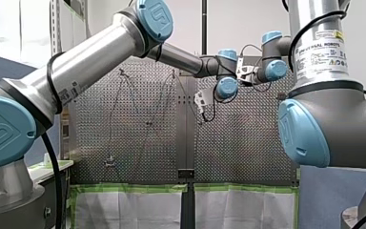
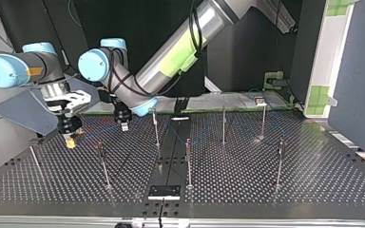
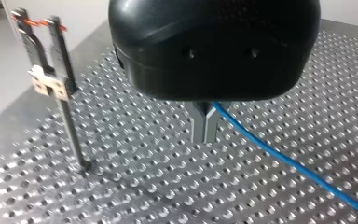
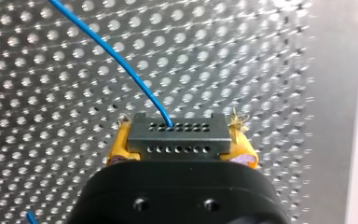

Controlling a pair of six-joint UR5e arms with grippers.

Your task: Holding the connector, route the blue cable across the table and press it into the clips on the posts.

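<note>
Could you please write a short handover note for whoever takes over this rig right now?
Right pincer: shut on the connector, the blue cable leaving its top.
Left pincer: shut on that cable, just above the table.
Done: connector held, cable gripped by both.
To do: the post beside the left pincer has no cable in its clip; other clips cannot be judged.

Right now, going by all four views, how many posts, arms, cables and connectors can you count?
Posts: 7
Arms: 2
Cable: 1
Connector: 1
Total: 11
</note>
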